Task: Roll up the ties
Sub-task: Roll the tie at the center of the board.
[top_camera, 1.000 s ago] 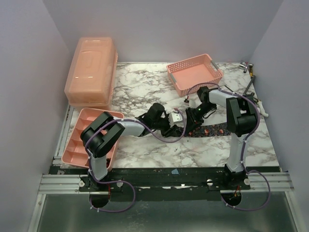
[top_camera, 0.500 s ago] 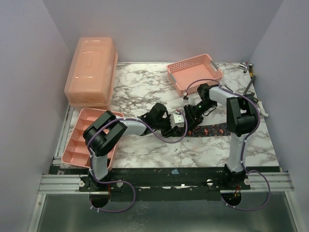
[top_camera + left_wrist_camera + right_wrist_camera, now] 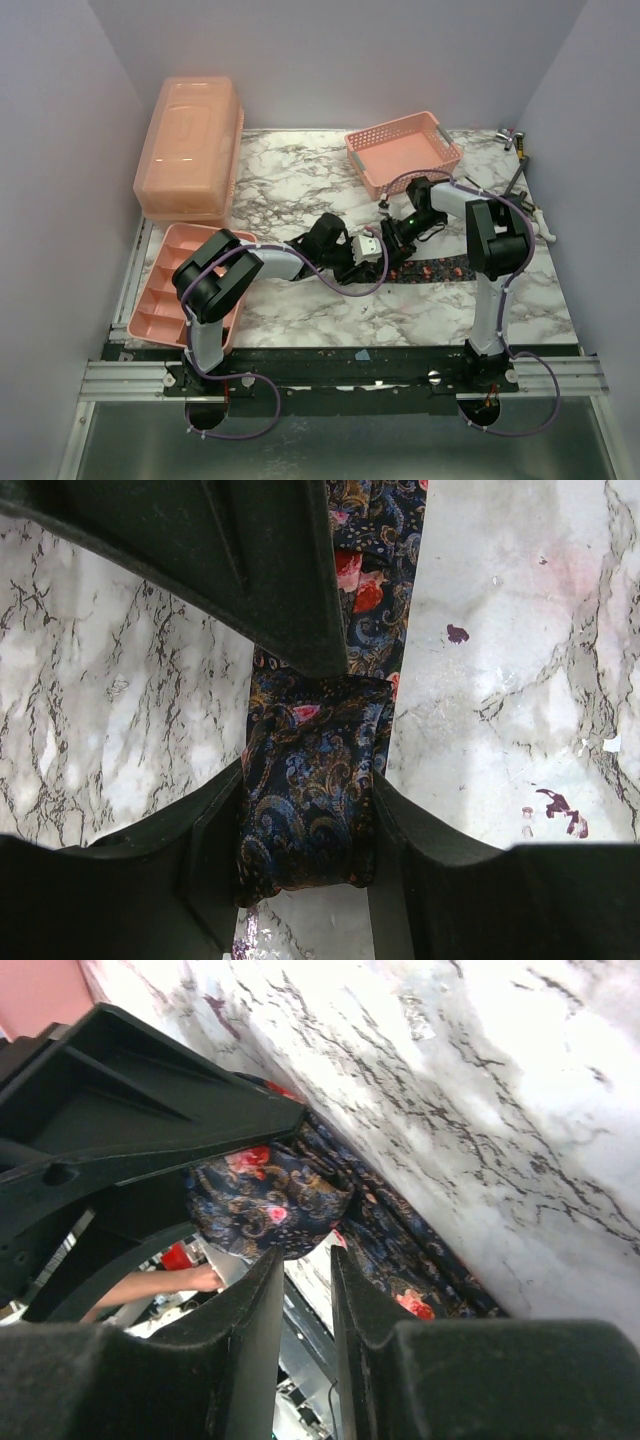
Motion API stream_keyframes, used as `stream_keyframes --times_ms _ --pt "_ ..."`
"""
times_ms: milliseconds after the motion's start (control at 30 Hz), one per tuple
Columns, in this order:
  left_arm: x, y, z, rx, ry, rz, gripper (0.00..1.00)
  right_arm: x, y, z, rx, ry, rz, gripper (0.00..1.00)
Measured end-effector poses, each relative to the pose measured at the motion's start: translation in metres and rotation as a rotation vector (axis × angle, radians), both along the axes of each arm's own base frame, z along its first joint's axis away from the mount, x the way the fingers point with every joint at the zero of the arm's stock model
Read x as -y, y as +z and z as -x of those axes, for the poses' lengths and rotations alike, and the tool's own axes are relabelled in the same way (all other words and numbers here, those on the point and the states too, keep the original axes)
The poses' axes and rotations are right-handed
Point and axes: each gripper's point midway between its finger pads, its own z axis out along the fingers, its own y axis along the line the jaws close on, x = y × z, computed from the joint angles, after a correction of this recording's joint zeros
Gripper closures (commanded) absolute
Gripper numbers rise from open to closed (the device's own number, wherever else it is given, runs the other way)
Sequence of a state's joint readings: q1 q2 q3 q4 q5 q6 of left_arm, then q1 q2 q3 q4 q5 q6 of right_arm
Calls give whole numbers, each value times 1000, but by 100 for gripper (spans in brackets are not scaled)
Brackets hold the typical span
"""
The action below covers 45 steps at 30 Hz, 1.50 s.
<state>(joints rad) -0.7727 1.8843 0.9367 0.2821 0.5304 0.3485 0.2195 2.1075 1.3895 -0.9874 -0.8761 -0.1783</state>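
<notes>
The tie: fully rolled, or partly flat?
Partly rolled: one end of the tie is coiled inside the left gripper; the rest lies flat on the table.

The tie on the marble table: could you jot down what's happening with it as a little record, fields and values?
Item: dark paisley necktie
Shape: one end rolled into a coil, the rest flat on the marble table
Holder: left claw, closed on the coil from both sides
Helper: right claw, jaws nearly together at the coil; grip unclear
Nearby: pink basket behind; pink divided tray and pink lidded box at the left
</notes>
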Motion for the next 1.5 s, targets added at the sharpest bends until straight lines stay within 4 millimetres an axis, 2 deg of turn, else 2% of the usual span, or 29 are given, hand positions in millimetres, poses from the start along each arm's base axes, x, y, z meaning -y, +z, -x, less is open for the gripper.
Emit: stream_keyframes --times_ms 267,367,433,500,600,767,967,1033,1133,1300,1400,1500 --pt "0 0 0 0 0 0 55 -11 22 7 -9 -36 -80 73" --pt "0 0 0 -1 0 0 55 -16 13 6 -21 -31 -90 74" --pt "0 0 0 -1 0 -1 53 -17 0 5 -42 -29 -83 76" --pt "0 -1 0 -1 0 -1 46 -17 -16 6 -68 -25 -67 78" --pt "0 0 0 -1 1 1 36 -17 -22 9 -95 -28 -60 79" --pt "-5 1 -3 -13 17 46 4 -15 -25 9 -83 -15 -28 80" --pt "-30 1 -2 -35 58 180 1 -11 -27 10 -77 0 11 83" --pt "-34 4 -1 -17 59 220 1 -10 -27 11 -76 5 21 83" --pt "-29 11 6 18 -2 284 2 -10 -27 10 -83 14 45 83" --pt "-15 21 1 77 -64 357 12 -10 -27 9 -110 35 97 83" --pt "-6 22 -4 93 -84 383 26 -9 -27 9 -124 45 122 83" --pt "3 22 -8 92 -106 411 51 -8 -27 9 -124 53 146 83"
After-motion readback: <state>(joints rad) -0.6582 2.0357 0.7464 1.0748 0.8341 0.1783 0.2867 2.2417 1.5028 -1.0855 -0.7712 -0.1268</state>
